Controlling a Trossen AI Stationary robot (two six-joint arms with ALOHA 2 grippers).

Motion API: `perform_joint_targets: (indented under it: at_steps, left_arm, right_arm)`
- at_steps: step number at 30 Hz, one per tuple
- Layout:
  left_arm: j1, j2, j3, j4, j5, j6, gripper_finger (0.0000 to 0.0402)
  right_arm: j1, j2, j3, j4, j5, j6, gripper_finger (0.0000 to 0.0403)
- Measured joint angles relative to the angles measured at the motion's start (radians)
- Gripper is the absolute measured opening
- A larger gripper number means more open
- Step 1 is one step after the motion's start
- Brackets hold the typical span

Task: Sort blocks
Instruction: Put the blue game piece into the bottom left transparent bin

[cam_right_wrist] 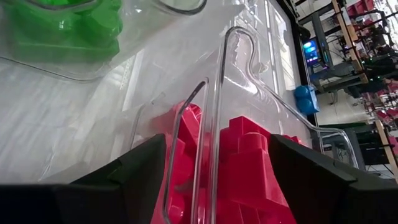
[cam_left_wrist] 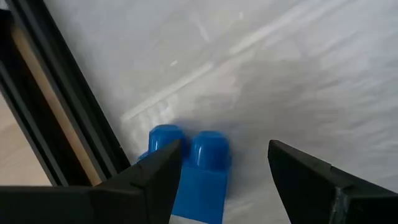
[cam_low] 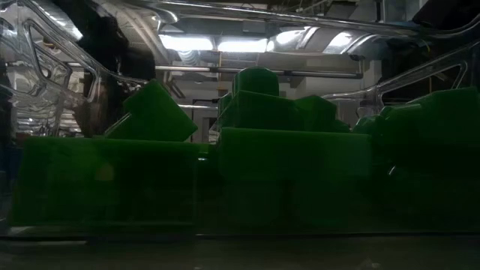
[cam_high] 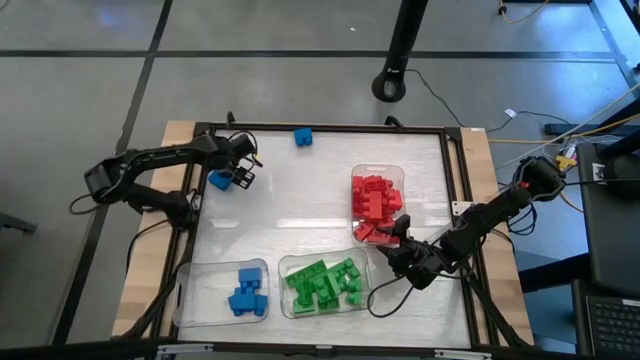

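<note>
Left gripper (cam_high: 243, 172) above the far-left corner of the white table top (cam_high: 300, 200), fingers parted about halfway above a small blue plastic toy brick (cam_left_wrist: 198, 180); one finger (cam_left_wrist: 155, 180) hiding part of the brick from view, the other standing clear of it, so not really clamped yet. Brick still flat on the table, right beside the black frame rail (cam_left_wrist: 56, 118). Right gripper (cam_high: 400, 232) hanging at the near end of the clear plastic tray of red bricks (cam_high: 375, 200), jaws spread wide, nothing pinched between them, just the tray's rim and the red pile showing in the gap. Another loose blue brick (cam_high: 302, 136) sitting alone at the far edge. Clear tray of green bricks (cam_high: 325, 283) at the near edge, clear tray with a few blue bricks (cam_high: 246, 293) just left of it.
</note>
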Motion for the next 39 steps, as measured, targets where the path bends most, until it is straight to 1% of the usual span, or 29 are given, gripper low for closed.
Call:
perform_joint_targets:
  at_steps: [6, 9, 16, 24, 28, 37, 39]
  left_arm:
    - [0.013, 0.130, 0.000, -0.007, 0.005, 0.032, 0.0226]
    - [0.013, 0.172, 0.000, -0.008, 0.008, 0.042, 0.0226]
    - [0.013, 0.227, 0.002, 0.012, 0.005, 0.044, 0.0226]
    - [0.012, 0.280, 0.006, -0.003, 0.011, 0.047, 0.0222]
    - [0.012, 0.281, 0.006, -0.012, 0.015, 0.068, 0.0198]
    - [0.013, 0.284, 0.000, -0.048, 0.004, 0.097, 0.0106]
    - [0.013, 0.284, 0.000, -0.048, 0.005, 0.098, 0.0098]
  right_arm:
    - [0.000, 0.000, 0.000, 0.000, 0.007, -0.002, 0.0282]
    - [0.000, 0.000, 0.000, -0.001, 0.008, -0.002, 0.0282]
    - [0.000, 0.000, 0.000, -0.004, 0.016, -0.003, 0.0282]
    - [0.000, 0.000, 0.000, -0.004, 0.015, -0.002, 0.0282]
    - [0.000, 0.000, 0.000, -0.004, 0.015, -0.003, 0.0282]
    - [0.000, 0.000, 0.000, -0.002, 0.015, -0.003, 0.0282]
    - [0.000, 0.000, 0.000, -0.002, 0.015, -0.003, 0.0282]
